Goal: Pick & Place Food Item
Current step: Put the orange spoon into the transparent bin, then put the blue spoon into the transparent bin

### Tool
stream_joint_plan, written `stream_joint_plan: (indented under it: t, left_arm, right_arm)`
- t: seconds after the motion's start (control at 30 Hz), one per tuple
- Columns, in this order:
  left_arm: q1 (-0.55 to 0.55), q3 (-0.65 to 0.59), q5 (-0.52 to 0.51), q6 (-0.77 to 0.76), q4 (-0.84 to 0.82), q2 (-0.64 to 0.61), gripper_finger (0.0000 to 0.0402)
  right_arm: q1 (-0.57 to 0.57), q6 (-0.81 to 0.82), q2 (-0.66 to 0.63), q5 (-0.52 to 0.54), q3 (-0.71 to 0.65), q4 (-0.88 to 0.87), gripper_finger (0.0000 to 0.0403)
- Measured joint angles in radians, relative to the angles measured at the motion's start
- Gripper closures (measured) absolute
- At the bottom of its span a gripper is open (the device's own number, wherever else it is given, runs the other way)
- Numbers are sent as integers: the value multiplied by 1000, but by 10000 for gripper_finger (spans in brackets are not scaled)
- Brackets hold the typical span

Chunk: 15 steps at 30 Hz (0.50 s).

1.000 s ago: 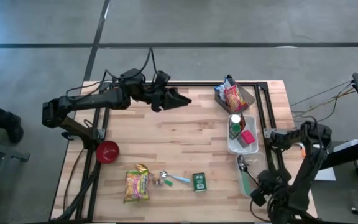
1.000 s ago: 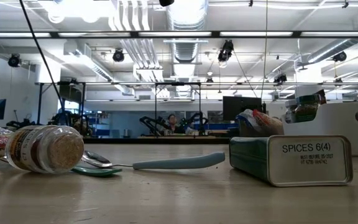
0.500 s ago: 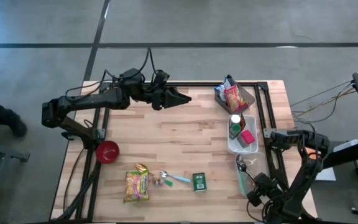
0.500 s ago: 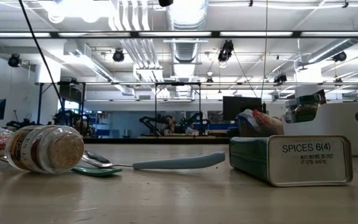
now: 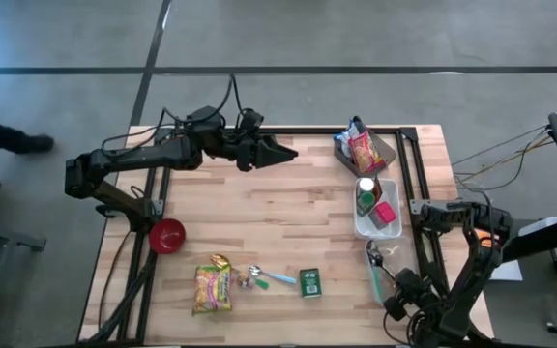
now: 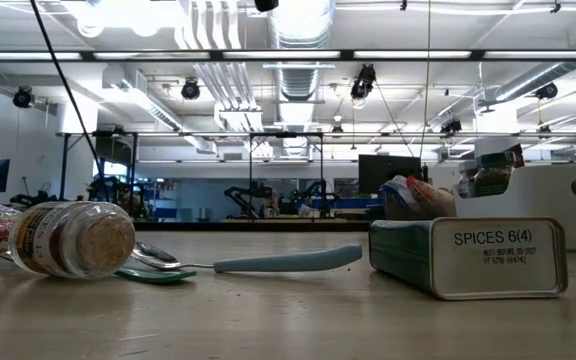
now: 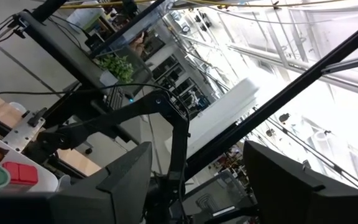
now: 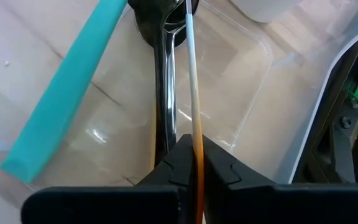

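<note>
High view shows me the left gripper (image 5: 283, 153) raised near the desk's far edge, its fingers (image 7: 126, 180) spread apart around nothing. My right gripper (image 5: 395, 307) sits low at the near right corner, beside the clear tray (image 5: 383, 282) of cutlery; its fingers (image 8: 182, 158) are pressed together with a thin orange-white strip between them, possibly just the tray's rim. A yellow noodle packet (image 5: 212, 286), a small jar (image 6: 71, 239), a teal-handled spoon (image 6: 268, 262) and a green spice tin (image 5: 309, 282) lie along the near edge. A red bowl (image 5: 167, 235) sits at the left edge.
</note>
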Motion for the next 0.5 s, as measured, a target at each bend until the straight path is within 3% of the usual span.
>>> stream_joint_plan:
  t: [0.17,0.5]
  left_arm:
    - [0,0,7,0,-7,0,148]
    - [0,0,89,5,-64,0,148]
  right_arm:
    - [-1,-5,-26,0,0,13,363]
    - [0,-49,-52,7,3,5,218]
